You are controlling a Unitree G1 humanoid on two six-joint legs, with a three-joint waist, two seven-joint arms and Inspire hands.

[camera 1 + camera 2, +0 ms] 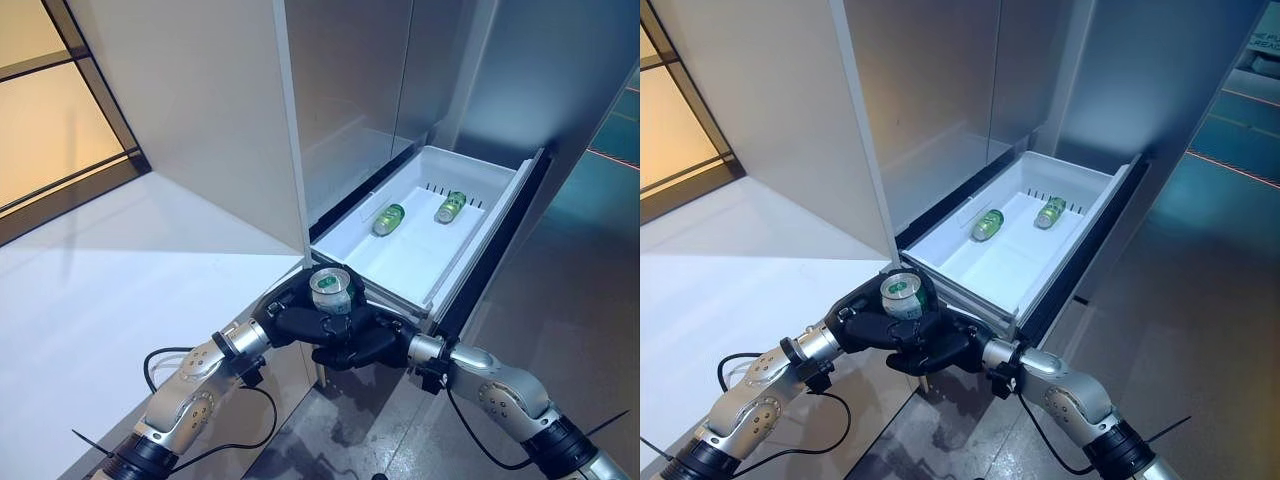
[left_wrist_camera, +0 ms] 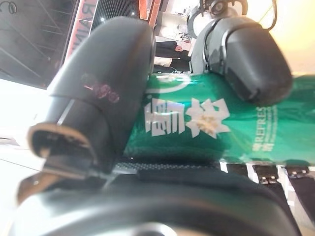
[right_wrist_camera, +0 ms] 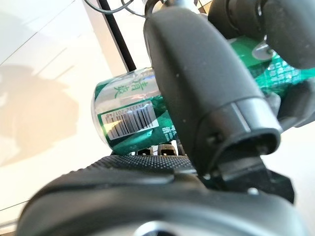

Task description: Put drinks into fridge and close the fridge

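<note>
Just before open drawer (image 1: 470, 255): green can (image 1: 331, 290) clamped upright in left hand (image 1: 300, 318), right hand (image 1: 365, 345) open beside it, steadying for placement.

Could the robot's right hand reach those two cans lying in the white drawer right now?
Probably not yet. The right hand is open beside the left hand, which is clasped round an upright green can at the open drawer's near corner. The two cans lie uncovered farther in.

A green can (image 1: 331, 290) is held upright just before the open white fridge drawer (image 1: 478, 180), where two more green cans (image 1: 388, 219) lie.
</note>
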